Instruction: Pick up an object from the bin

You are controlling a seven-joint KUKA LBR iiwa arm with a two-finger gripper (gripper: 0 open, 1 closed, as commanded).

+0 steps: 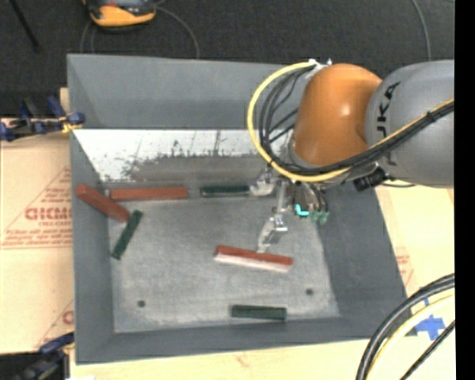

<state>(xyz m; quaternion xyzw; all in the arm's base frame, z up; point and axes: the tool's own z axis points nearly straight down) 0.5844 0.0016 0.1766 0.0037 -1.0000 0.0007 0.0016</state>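
Red-brown flat bar (253, 258) mid-bin, claw (272, 236) just above, off its middle; claw's spread: can't tell. Your risk: off-centre pinch, bar could pivot free.

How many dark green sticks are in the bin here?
3 dark green sticks: one along the back wall, one tilted at the left, one near the front wall. The arm may hide more.
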